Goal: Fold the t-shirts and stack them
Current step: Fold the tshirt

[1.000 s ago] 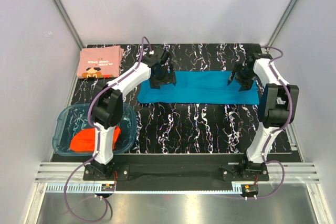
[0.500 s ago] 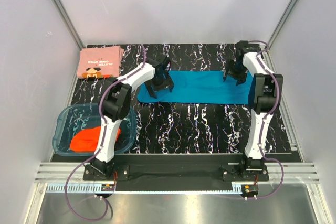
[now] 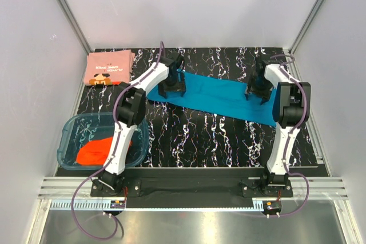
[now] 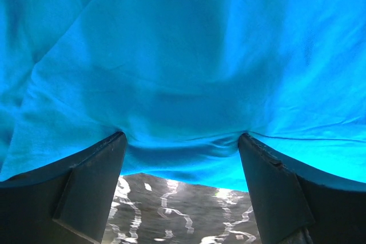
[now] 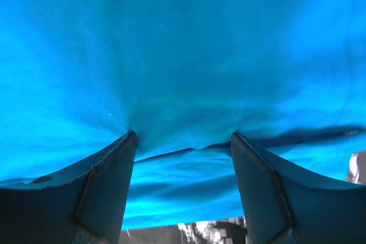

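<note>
The teal shirt [image 3: 220, 98] lies on the black marbled table [image 3: 200, 135] as a long folded strip. It runs at a slant from the far left, by the left arm, to nearer on the right. Both grippers are down on it, one towards each end.

The left gripper [image 4: 182, 136] stands with its jaws spread wide. Both fingertips press into the teal cloth close to its edge, and the cloth puckers a little between them. Nothing is pinched between the fingers. A patch of table shows just past the edge.

The right gripper [image 5: 183, 135] also has its jaws well apart. Its tips are dug into the cloth, which creases between them, and it has hold of nothing either. Here the cloth shows two layers, with a fold line running across.

The pink shirt [image 3: 108, 61] sits folded at the far left corner, well apart from the teal one. Its dark print faces up, with two short lines of lettering over a small graphic, but the words are too small to read. The orange shirt [image 3: 94, 152] lies crumpled in the tub [image 3: 67, 135] at the near left, partly behind the left arm.
</note>
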`<act>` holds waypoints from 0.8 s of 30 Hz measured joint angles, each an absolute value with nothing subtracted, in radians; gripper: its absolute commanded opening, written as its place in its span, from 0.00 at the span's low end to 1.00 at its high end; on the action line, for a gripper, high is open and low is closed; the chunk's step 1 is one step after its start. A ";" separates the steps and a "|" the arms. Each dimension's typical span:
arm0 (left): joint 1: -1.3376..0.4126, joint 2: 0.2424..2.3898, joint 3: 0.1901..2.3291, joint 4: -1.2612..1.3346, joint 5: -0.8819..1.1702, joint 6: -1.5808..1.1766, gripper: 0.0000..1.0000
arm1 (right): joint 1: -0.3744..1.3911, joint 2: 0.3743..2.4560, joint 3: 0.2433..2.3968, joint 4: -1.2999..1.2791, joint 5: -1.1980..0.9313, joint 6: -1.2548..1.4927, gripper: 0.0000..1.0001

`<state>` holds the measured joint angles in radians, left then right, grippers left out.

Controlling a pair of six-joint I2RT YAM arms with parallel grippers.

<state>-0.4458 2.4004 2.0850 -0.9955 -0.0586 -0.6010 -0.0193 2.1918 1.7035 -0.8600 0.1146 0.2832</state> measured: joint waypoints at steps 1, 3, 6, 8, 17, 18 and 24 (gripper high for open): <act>-0.446 2.411 2.104 -1.003 -0.061 -0.561 0.86 | -0.019 2.167 1.662 -0.861 0.111 0.295 0.75; -0.446 2.432 2.140 -1.018 -0.062 -0.490 0.86 | -0.013 2.123 1.592 -0.866 0.105 0.313 0.75; -0.444 2.482 2.229 -1.051 -0.062 -0.382 0.86 | 0.013 2.056 1.489 -0.876 0.084 0.343 0.77; -0.441 2.513 2.285 -1.063 -0.058 -0.318 0.86 | 0.045 2.004 1.405 -0.884 0.054 0.368 0.78; -0.413 2.531 2.311 -0.951 0.067 -0.178 0.86 | 0.410 1.879 1.192 -0.894 -0.216 0.570 0.80; -0.408 2.534 2.313 -0.928 0.087 -0.174 0.86 | 0.447 1.879 1.193 -0.886 -0.250 0.586 0.80; -0.363 2.553 2.324 -0.752 0.227 -0.175 0.87 | 0.478 1.852 1.297 -0.926 -0.294 0.603 0.82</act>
<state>-0.3630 2.5526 2.3238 -0.7517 0.2272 -0.1753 0.4782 1.8523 1.2968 -0.9260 -0.2943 0.6033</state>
